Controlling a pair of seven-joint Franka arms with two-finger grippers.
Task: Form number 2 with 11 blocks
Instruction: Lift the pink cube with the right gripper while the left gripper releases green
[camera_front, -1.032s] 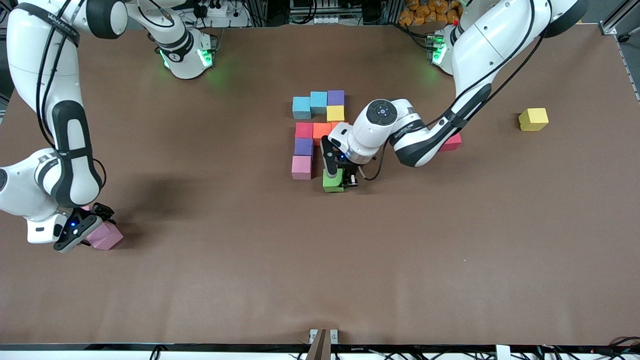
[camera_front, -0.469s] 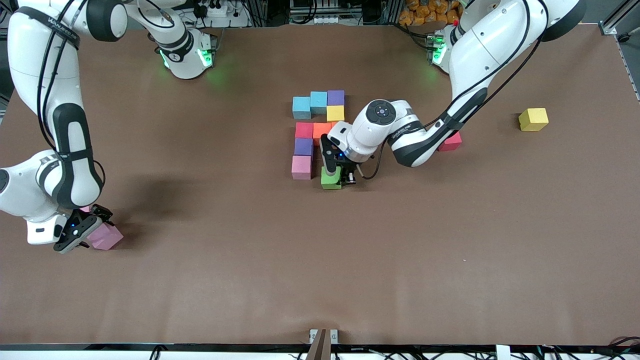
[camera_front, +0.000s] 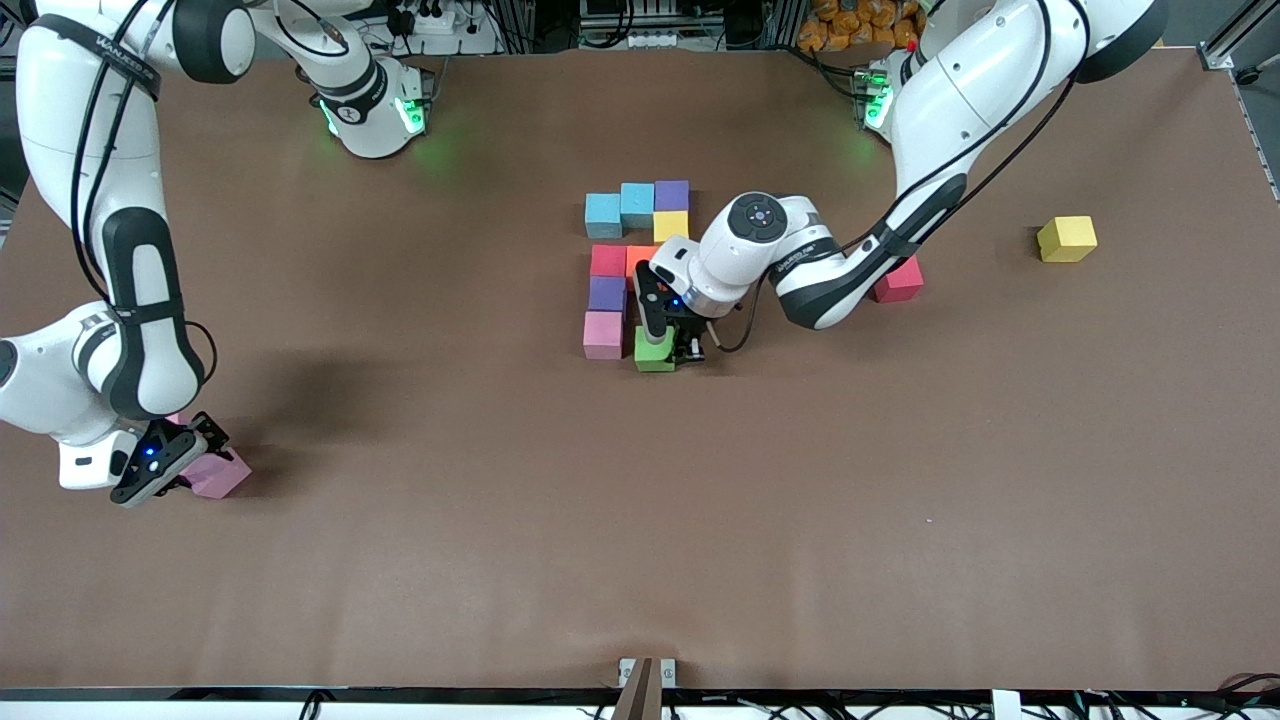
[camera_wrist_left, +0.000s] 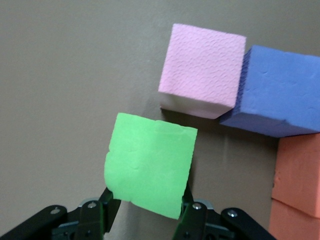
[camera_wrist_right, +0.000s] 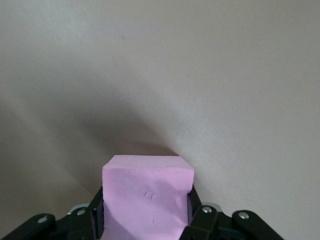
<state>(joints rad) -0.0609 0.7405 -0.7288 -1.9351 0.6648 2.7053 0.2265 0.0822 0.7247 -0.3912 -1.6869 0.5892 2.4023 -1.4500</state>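
Brown matting covered the whole surface, and your half-built figure sat near its centre. Reading that cluster as a clock face, two light blue blocks and a purple block lay at twelve o'clock, with a yellow block touching the purple one. A red block and two orange blocks formed the middle bar; a second purple block and a pink block ran down toward seven o'clock.

Your left end effector was closed firmly on the green block, at six o'clock of the cluster, just beside the pink block. In the left wrist view the green block sat pinched between the fingers, slightly askew, with a narrow gap to the pink one.

Your right end effector, out at the right arm's end of the surface, had its fingers drawn in against both flanks of a loose pink block; it looked gripped.

A spare red block and a spare yellow block waited toward the left arm's end.

You appeared to be laying the bottom bar. Next, I judge you needed to square the green block, settle it flush against the pink one, and release.
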